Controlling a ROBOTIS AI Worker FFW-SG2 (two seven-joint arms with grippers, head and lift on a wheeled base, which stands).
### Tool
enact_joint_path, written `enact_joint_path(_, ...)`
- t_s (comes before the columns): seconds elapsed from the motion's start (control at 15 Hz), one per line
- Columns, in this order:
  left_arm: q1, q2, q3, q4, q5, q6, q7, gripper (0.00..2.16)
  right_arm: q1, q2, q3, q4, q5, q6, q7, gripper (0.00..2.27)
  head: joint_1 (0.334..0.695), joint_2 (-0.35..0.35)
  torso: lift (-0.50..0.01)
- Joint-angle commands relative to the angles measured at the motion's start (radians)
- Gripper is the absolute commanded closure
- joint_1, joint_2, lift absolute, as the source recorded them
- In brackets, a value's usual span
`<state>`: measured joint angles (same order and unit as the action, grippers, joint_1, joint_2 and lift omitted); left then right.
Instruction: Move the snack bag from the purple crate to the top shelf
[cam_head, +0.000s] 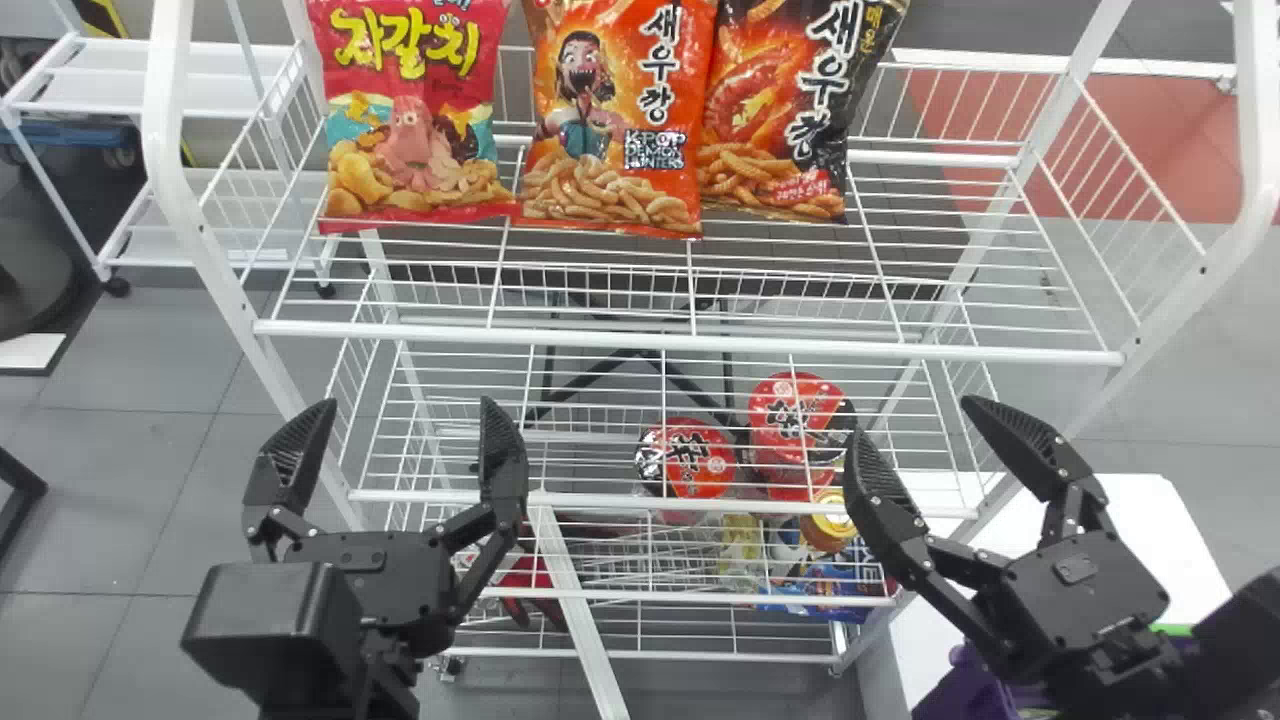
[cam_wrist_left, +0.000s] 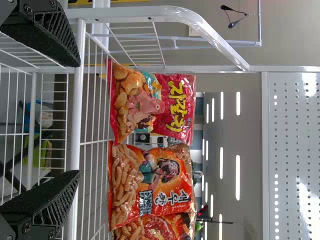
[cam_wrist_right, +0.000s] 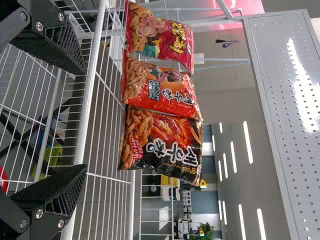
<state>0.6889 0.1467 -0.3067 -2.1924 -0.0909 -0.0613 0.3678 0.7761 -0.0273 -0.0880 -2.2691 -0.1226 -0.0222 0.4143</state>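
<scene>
The left gripper (cam_head: 408, 403) and the right gripper (cam_head: 916, 418) are spread wide, empty. The black snack bag (cam_head: 780, 115), probably the task's and already placed, stands long axis upright behind the top shelf (cam_head: 690, 342)'s front edge, ahead and leftward of the nearer right gripper.

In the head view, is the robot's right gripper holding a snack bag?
No, the right gripper is open with nothing between its fingers.

Shop-type setup, poss. lab mock-up. Head view: wht wire rack (cam_head: 690, 342), snack bags (cam_head: 610, 120) faced fwd @ 12 o'clock, red-lidded cups (cam_head: 700, 460) approx. 5, wheeled cart (cam_head: 160, 85) @ 10; tiled flr (cam_head: 140, 430). Ceiling strip lts (cam_wrist_left: 238, 177).
</scene>
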Motion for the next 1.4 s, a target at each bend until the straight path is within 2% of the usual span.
enact_joint_path(0.0, 0.001, 0.001, 0.0, 0.0, -0.001, -0.001, 0.0, 0.03, 0.0, 0.0, 0.001, 0.0, 0.0, 0.0, 0.001, 0.17, 0.695, -0.05, -0.149)
enact_joint_path(1.33, 0.008, -0.001, 0.003, -0.003, -0.012, -0.025, 0.0, 0.03, -0.001, -0.006, -0.001, -0.006, -0.002, 0.0, 0.017, 0.17, 0.695, -0.042, -0.228)
